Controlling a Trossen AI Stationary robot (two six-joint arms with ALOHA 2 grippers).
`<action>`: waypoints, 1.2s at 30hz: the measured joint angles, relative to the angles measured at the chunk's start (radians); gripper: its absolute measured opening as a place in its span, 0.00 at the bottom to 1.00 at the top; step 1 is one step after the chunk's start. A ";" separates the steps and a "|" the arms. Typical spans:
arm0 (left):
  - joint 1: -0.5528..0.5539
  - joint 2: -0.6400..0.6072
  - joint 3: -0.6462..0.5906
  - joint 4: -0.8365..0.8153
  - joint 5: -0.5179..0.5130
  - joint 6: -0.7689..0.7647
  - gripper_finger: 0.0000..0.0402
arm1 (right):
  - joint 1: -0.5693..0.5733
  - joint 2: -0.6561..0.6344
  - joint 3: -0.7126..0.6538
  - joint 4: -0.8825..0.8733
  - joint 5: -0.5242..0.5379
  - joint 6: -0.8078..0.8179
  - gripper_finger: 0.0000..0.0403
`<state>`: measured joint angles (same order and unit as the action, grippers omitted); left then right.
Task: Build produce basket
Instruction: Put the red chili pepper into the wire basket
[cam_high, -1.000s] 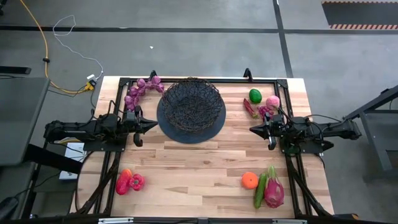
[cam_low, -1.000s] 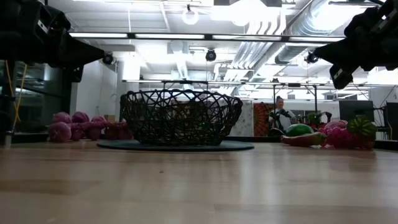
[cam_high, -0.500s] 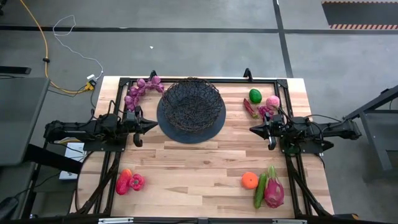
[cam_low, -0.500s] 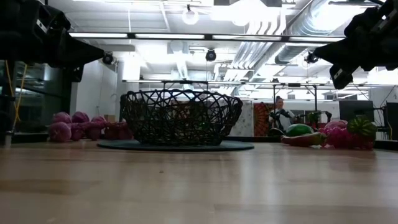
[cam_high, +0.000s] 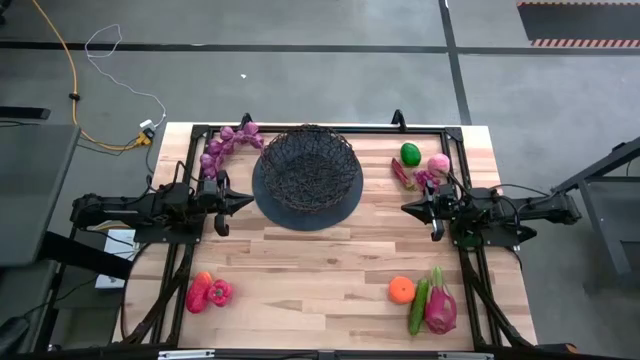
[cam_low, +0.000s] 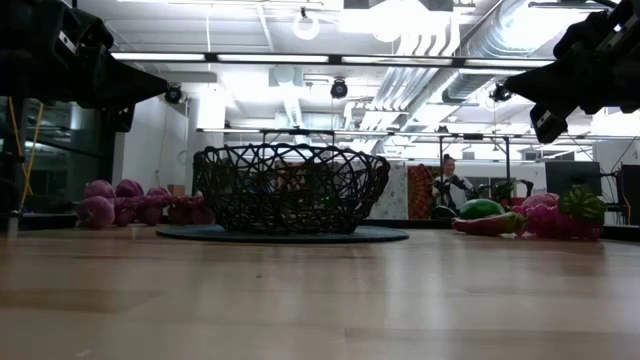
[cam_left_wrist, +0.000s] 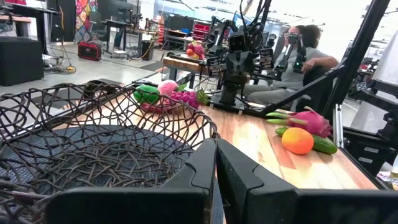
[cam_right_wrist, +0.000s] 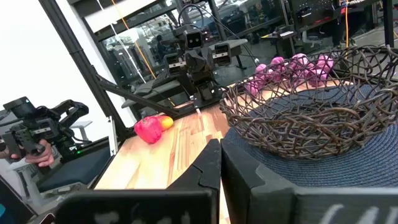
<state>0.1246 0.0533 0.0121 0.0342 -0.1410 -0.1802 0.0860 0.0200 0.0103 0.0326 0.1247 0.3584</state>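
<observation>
Flanking the basket (cam_high: 307, 172), both end effectors hover closed; no writing legible.

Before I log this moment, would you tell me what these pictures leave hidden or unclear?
- Basket floor: low view, its woven wall screens it.
- Red peppers, orange, cucumber, dragon fruit: absent from the low view, outside its frame.
- Right gripper: low view, cut by the edge.
- Left gripper: wrist view shows its fingers together, tips blurred.
</observation>
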 joint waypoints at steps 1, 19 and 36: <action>0.000 0.000 0.000 0.000 0.000 0.000 0.01 | 0.000 0.000 0.000 0.000 0.000 0.000 0.00; 0.000 0.000 0.000 0.005 0.005 0.000 0.01 | 0.000 0.000 0.000 0.000 0.000 0.000 0.00; 0.000 0.000 0.002 0.013 0.043 -0.029 0.42 | 0.000 0.000 0.000 0.000 0.000 0.000 0.00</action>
<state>0.1247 0.0536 0.0142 0.0469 -0.0978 -0.2090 0.0857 0.0200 0.0104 0.0324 0.1247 0.3584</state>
